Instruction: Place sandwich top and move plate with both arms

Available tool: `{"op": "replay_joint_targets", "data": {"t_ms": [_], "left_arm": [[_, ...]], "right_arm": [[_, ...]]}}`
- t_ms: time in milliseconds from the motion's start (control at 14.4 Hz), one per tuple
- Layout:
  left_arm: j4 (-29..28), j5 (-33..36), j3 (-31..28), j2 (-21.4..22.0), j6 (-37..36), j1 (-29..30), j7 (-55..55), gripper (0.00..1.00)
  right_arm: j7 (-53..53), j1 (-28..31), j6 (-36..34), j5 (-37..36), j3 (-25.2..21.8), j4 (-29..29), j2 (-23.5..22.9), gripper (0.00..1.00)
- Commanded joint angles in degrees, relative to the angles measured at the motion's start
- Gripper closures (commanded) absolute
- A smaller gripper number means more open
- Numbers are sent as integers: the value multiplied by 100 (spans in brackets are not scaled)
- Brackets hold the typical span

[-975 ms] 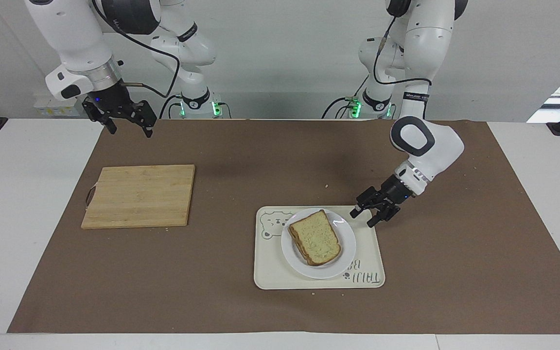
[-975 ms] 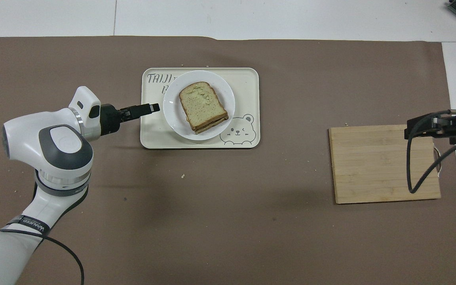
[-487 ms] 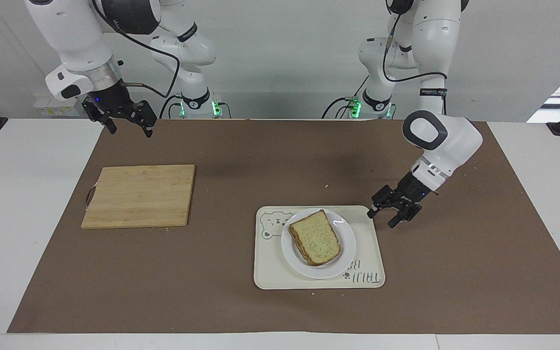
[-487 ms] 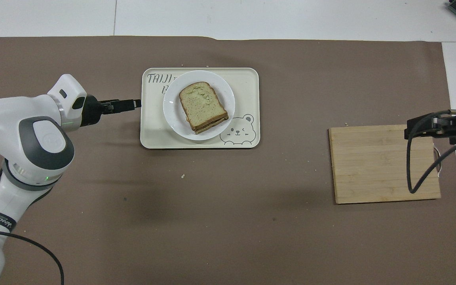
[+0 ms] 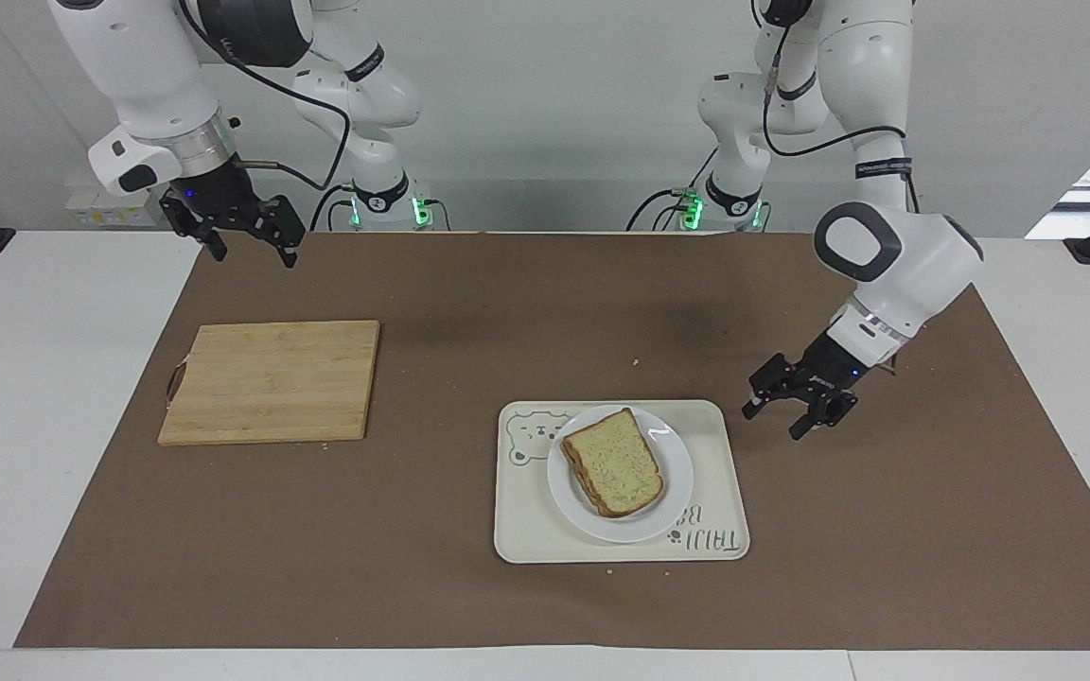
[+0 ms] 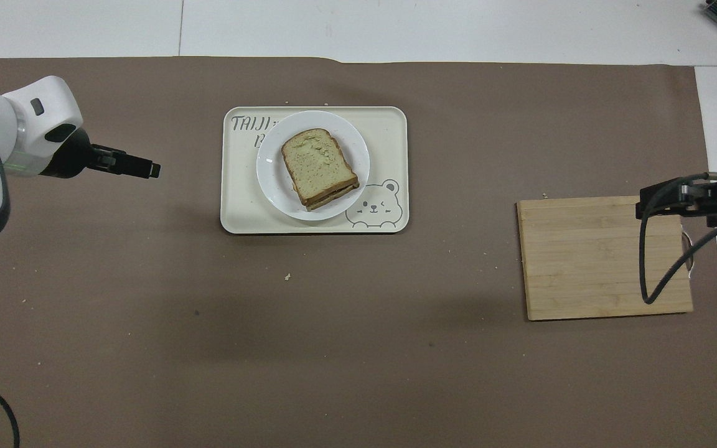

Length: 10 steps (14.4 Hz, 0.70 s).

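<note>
The sandwich top (image 5: 613,462), a pale greenish-tan slice with a dark crust, lies on a stack with another slice on the small white plate (image 5: 676,473). It also shows in the overhead view (image 6: 318,163), on the plate (image 6: 271,177). The plate stands on the cream bear tray (image 5: 526,530). My left gripper (image 5: 772,424) is open and empty, raised over the brown mat just off the tray's corner toward the left arm's end; it also shows in the overhead view (image 6: 154,170). My right gripper (image 5: 254,257) is open and empty, waiting raised near the cutting board (image 5: 271,378).
The wooden cutting board (image 6: 601,261) lies toward the right arm's end of the table, with my right gripper (image 6: 643,200) over its edge. The bear tray (image 6: 240,211) sits on a brown mat (image 6: 358,311). Crumbs are scattered on the mat.
My left gripper has drawn back from the plate's rim, off the tray, toward the left arm's end. The sandwich, plate and right arm have not moved.
</note>
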<state>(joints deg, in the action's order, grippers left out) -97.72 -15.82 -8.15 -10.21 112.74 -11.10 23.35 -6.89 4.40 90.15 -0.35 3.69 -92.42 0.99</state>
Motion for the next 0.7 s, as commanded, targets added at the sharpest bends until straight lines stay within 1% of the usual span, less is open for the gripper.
{"op": "replay_joint_targets", "data": {"t_ms": [0, 70, 209, 348, 418, 487, 627], "left_arm": [[357, 1200, -2, 422, -856, -41, -94, 0], [498, 1396, -11, 537, -1024, -41, -94, 0], [718, 1564, -19, 695, -1673, -85, -138, 0], [894, 1626, 15, 967, -2210, -85, -635, 0], [877, 1635, 59, 1195, -2352, -120, -1126, 0], [877, 1626, 77, 1310, -2379, -138, -1497, 0], [938, 1635, 77, 1311, -2388, -138, -1676, 0]], "right_arm": [[30, 61, 12, 114, 18, 40, -20, 0], [30, 61, 12, 114, 18, 40, -20, 0], [30, 61, 12, 114, 18, 40, -20, 0], [30, 61, 12, 114, 18, 40, -20, 0], [30, 61, 12, 105, 18, 40, -20, 0], [30, 61, 12, 114, 18, 40, -20, 0], [30, 61, 12, 114, 18, 40, -20, 0]]}}
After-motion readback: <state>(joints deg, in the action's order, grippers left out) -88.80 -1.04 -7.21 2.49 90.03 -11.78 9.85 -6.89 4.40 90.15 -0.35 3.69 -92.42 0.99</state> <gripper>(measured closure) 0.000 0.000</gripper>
